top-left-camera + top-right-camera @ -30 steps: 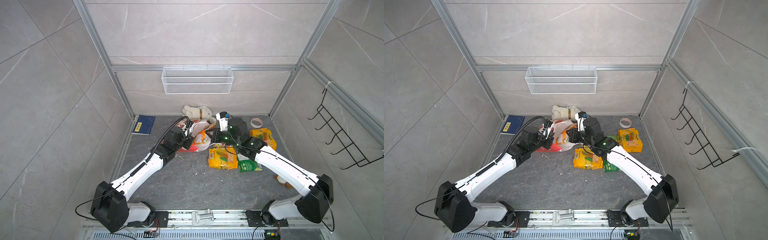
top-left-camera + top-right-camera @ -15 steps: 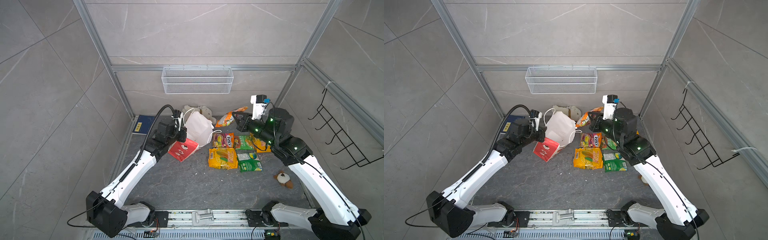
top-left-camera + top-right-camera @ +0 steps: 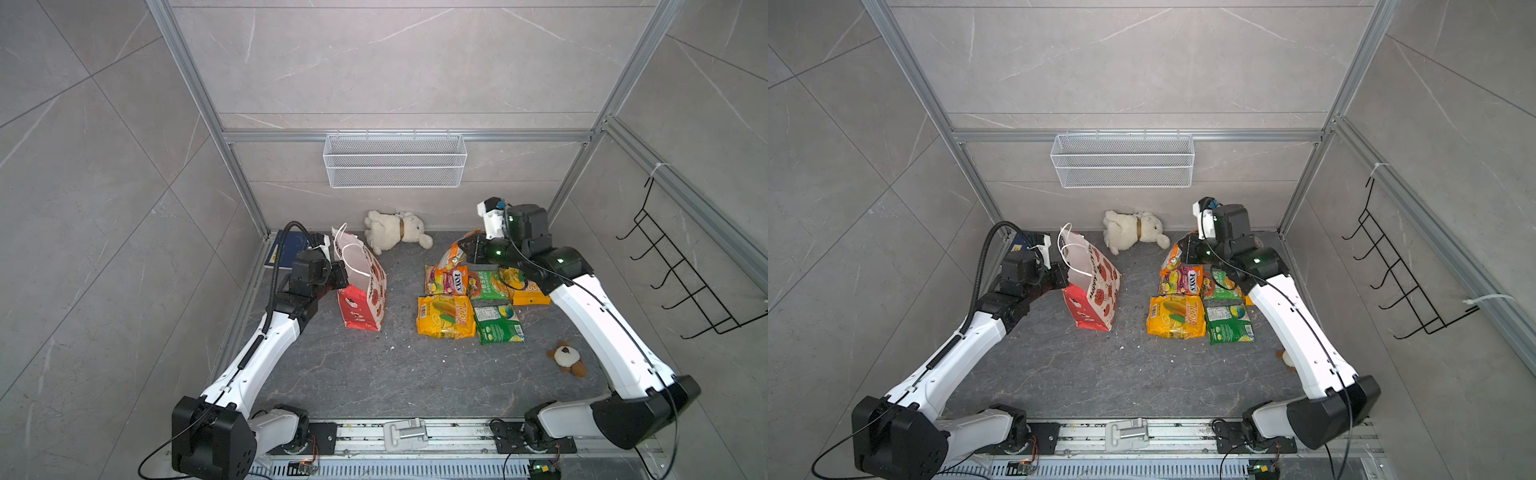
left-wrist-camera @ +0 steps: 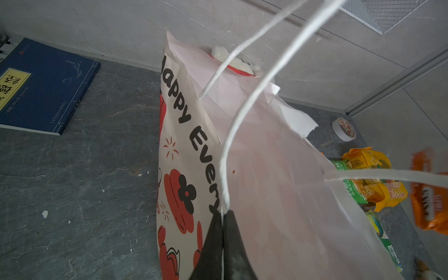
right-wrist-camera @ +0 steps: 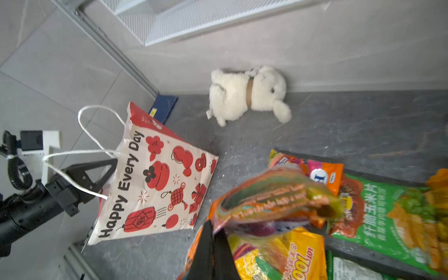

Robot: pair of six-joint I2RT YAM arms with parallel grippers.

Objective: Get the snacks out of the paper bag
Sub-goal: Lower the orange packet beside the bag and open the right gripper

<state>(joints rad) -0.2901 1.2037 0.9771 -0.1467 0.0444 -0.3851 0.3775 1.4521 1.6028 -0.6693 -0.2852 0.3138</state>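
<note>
My left hand (image 4: 222,218) pinched on paper bag (image 3: 365,286) rim. My right hand (image 5: 213,226) grips orange-green snack packet (image 5: 271,196); FOX packet (image 3: 448,280) lies below hand.

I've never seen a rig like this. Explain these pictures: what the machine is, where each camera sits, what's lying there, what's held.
Two white robot arms work on a grey surface. Two pictures look down from overhead cameras side by side; the other two come from a camera on each arm's wrist. The left end effector is shut on the rim of the paper bag. The right end effector is shut on an orange-green snack packet, lifted above the other snacks lying flat. Also there: a white plush toy, a blue book, a tape roll.
</note>
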